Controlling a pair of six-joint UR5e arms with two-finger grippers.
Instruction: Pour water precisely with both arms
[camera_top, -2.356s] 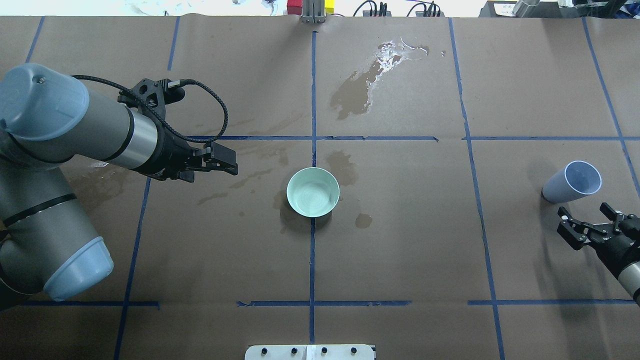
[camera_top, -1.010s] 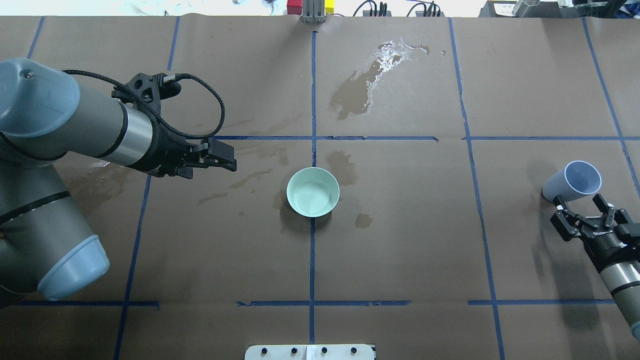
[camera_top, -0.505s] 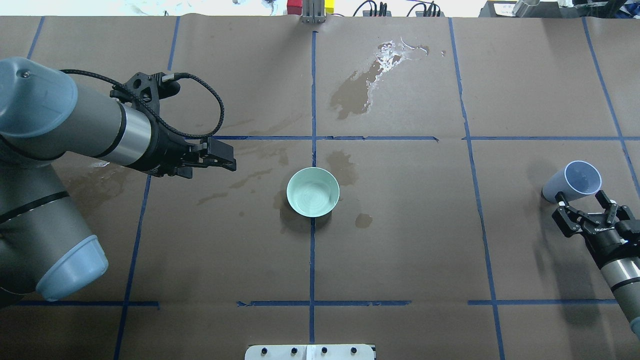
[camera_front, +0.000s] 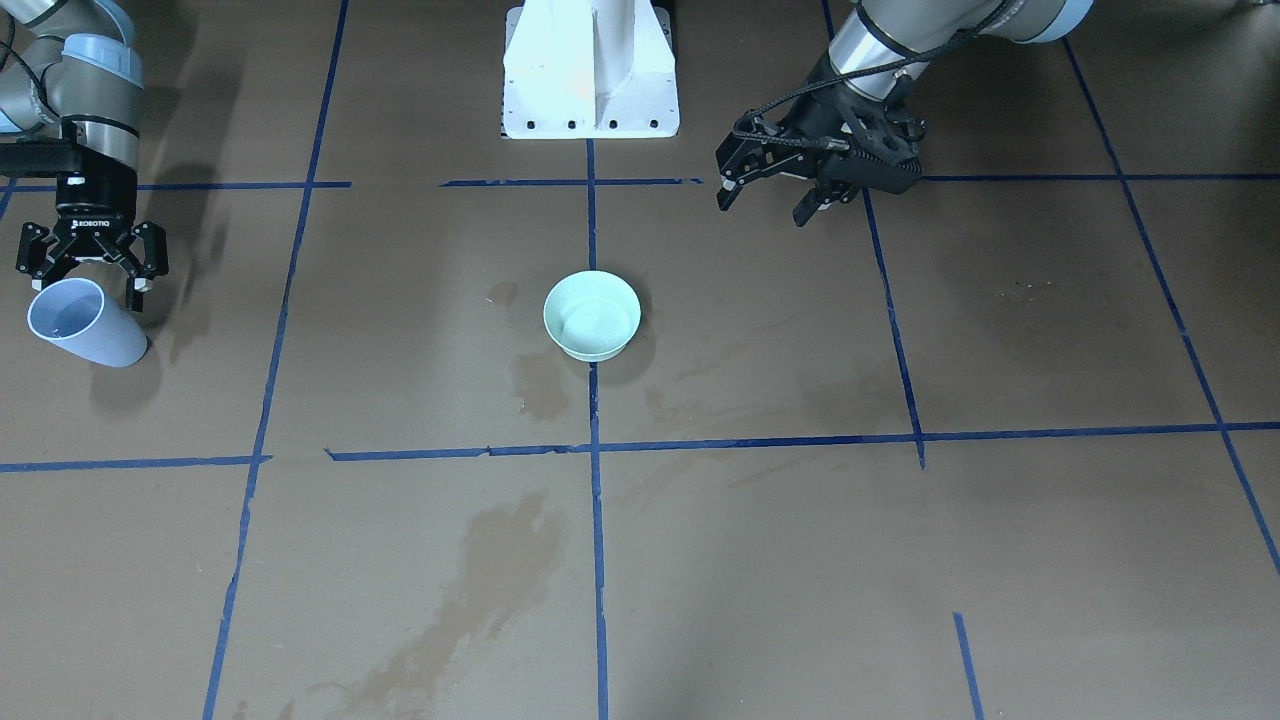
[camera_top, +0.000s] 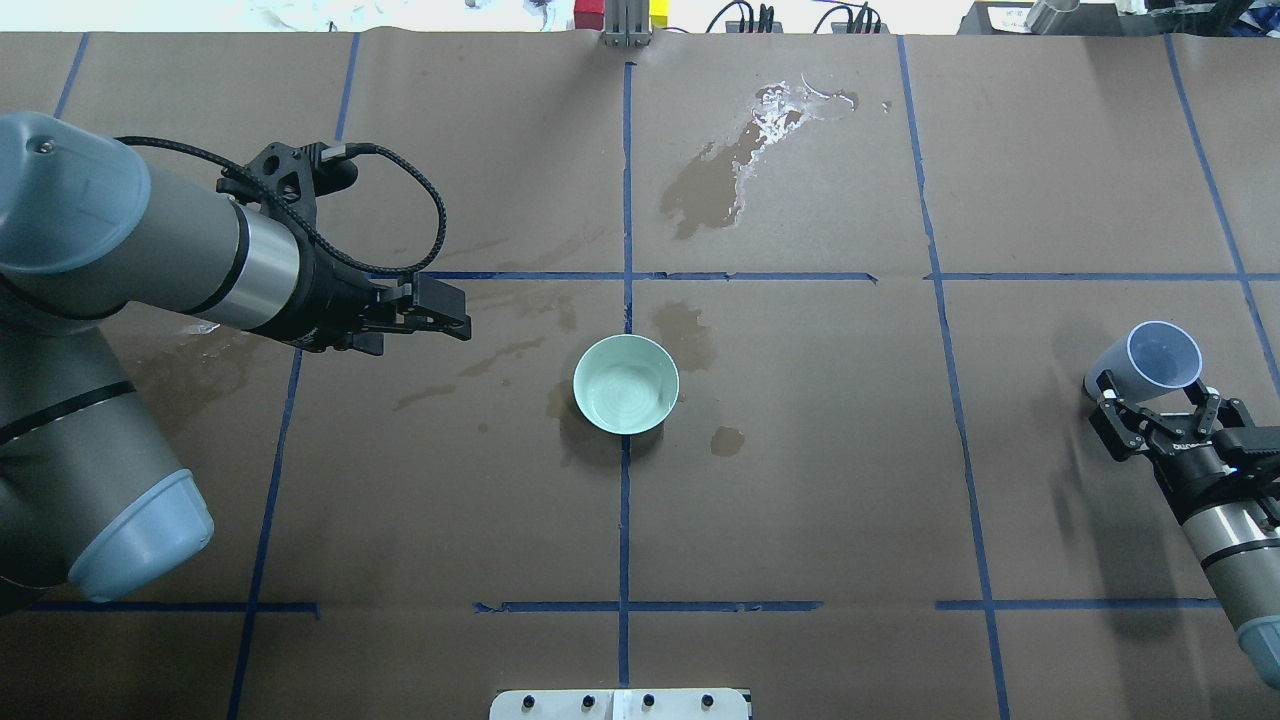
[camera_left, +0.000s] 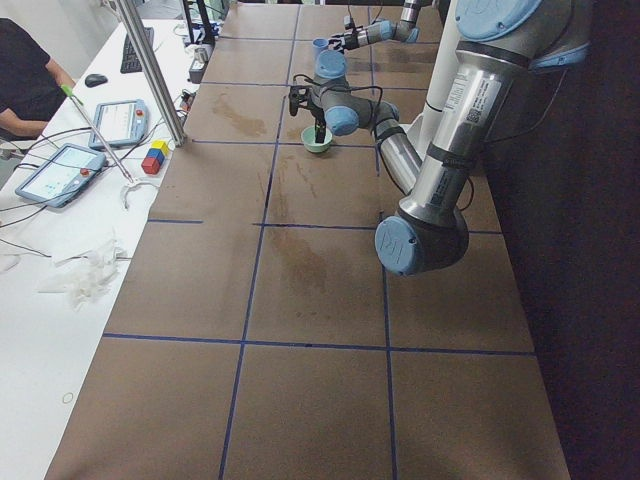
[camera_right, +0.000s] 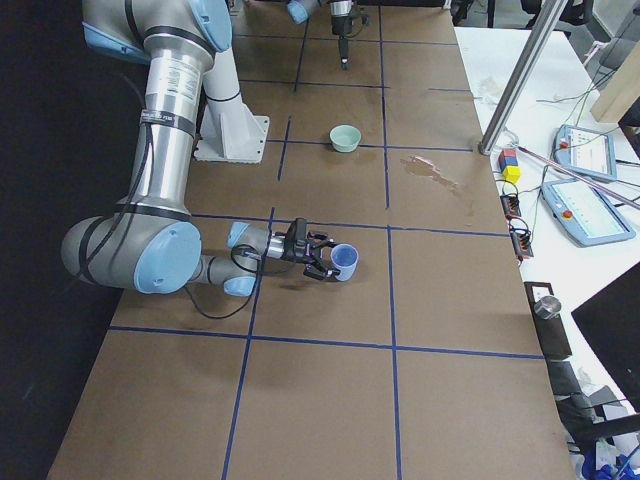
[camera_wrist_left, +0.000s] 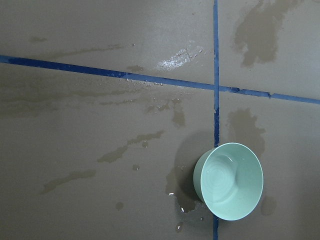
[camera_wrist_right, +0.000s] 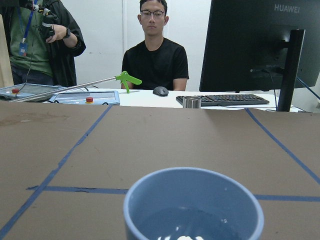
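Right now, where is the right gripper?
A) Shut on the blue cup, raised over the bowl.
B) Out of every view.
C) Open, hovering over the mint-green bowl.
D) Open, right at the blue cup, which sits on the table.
D: the right gripper has its jaws spread at the blue cup, which sits on the table, well away from the mint-green bowl.

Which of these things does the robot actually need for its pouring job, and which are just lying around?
For the job:
blue cup
water inside it
mint bowl
left gripper, open
right gripper, open, at the cup

Just lying about:
coloured blocks
keyboard
mouse
green-handled tool
wet stains on the paper
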